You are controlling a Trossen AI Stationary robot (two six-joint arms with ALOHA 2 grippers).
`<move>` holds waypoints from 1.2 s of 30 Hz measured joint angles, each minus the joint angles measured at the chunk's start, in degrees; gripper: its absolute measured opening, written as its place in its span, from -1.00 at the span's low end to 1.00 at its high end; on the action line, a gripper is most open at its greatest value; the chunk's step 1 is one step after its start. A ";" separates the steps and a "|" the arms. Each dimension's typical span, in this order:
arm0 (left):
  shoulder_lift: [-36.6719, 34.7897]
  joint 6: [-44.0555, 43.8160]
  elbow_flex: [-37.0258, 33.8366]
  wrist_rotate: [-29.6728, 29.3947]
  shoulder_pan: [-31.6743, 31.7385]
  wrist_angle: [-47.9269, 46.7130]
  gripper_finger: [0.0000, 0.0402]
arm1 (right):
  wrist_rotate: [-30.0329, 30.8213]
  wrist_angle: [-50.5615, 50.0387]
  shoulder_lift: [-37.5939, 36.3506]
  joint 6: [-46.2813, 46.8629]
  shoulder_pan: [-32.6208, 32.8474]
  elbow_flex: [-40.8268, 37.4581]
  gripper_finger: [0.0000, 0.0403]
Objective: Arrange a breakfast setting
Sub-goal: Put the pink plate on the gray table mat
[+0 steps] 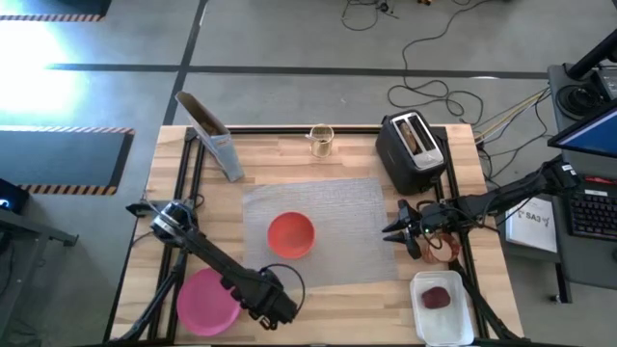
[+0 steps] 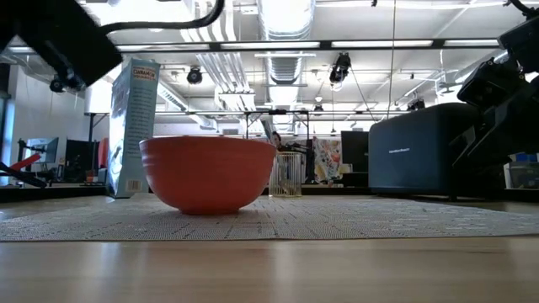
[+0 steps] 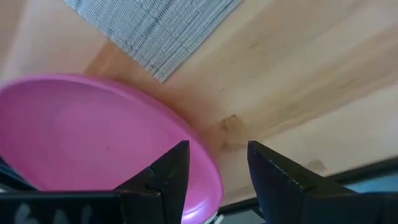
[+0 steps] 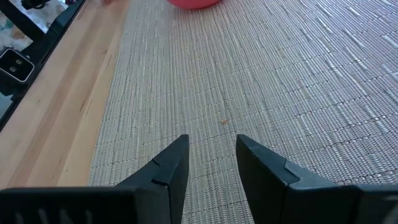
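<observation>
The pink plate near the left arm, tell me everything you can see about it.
The round pink plate looks like smooth matte plastic, shallow with a low raised rim, and empty. It lies flat on the wooden table near its front left corner, just off the grey woven placemat, apparently not touching it. The left gripper hangs open at its rim, one finger over the edge and one outside, not gripping it.

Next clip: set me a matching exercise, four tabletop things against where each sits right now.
Things:
1. red-orange bowl
2. pink plate
3. dark-red item
4. toast slice

Places:
A. in the black toaster
B. on the grey placemat
C. on bare wood at the near-left corner, by the left gripper
D. in a clear container at the near right

Pairs: 1-B, 2-C, 3-D, 4-A
</observation>
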 joint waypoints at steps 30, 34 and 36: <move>-0.15 -6.13 -9.18 1.00 -2.01 9.49 -0.49 | 0.00 0.00 0.00 0.00 0.00 0.00 -0.39; -0.15 -6.01 -9.12 1.36 -1.98 9.82 -0.68 | 0.00 -0.02 0.00 0.01 0.00 0.00 -0.39; -0.15 -5.75 -8.60 1.75 -1.98 9.30 -0.78 | 0.00 0.00 0.00 0.00 0.00 0.00 -0.39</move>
